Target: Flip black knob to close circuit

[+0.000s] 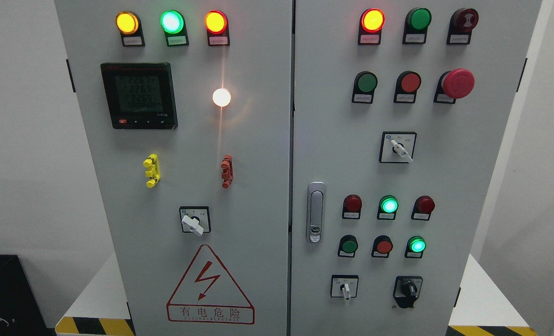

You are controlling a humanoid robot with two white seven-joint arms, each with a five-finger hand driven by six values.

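White walls behind a grey two-door electrical cabinet [258,186] on a white plinth with yellow-black hazard stripes [95,325]. Black knob [408,289] sits at lower right of the right door, its handle roughly vertical. Just left of it: a white-handled selector switch [345,288]. Above: two rows of lamps and buttons, two of them lit green [389,205], then another white selector [398,148], a red mushroom stop button [459,83], and a lit red-orange lamp [372,20] at top. Door latch [315,212] at the right door's left edge. Left door: digital meter [139,95], yellow [151,170] and red [227,171] terminals, white selector [194,221], high-voltage warning triangle [210,287]. No hand in view, so state can't be told.
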